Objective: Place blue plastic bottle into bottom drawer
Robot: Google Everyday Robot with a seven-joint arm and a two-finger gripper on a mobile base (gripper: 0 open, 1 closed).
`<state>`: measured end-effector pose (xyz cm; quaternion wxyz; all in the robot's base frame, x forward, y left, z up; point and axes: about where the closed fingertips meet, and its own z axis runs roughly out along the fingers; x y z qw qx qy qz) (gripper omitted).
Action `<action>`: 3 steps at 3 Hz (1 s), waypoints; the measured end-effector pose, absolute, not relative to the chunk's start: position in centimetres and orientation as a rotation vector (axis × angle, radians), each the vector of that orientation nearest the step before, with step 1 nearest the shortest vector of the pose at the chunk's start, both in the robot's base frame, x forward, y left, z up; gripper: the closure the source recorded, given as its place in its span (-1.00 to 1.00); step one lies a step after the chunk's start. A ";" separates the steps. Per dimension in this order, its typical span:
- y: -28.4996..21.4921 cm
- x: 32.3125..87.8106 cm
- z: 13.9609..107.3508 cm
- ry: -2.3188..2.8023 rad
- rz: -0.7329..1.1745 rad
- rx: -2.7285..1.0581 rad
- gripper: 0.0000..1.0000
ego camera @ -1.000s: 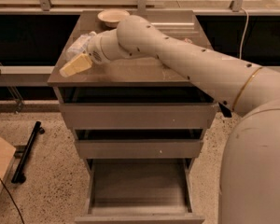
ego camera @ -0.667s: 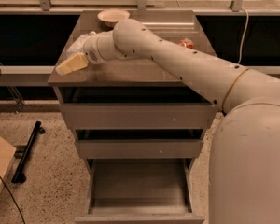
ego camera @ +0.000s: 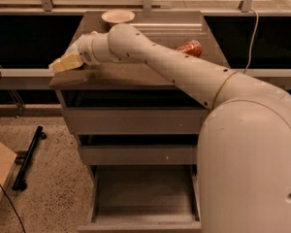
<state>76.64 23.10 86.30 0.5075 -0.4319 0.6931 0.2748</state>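
Your gripper (ego camera: 64, 63) had slid left to the cabinet top's (ego camera: 136, 74) front-left corner, overhanging the edge. I couldn't tell its grip, and the blue plastic bottle wasn't distinguishable there. The bottom drawer (ego camera: 143, 191) stood open below, but whether a carry was starting wasn't clear.

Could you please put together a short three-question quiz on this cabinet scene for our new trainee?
1. True or false: the bottom drawer is pulled open.
2. Where is the gripper? A) at the front left corner of the cabinet top, as the camera sees it; B) inside the bottom drawer; C) down by the floor.
3. What pale round object sits at the back of the cabinet top?

Key: 1 true. 2 A. 3 a bowl.
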 end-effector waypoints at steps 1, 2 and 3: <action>23.3 77.7 86.0 1.680 0.656 -1.014 -1.00; 22.3 78.8 86.2 1.689 0.625 -0.963 -1.00; 21.6 79.6 86.3 1.697 0.607 -0.930 -1.00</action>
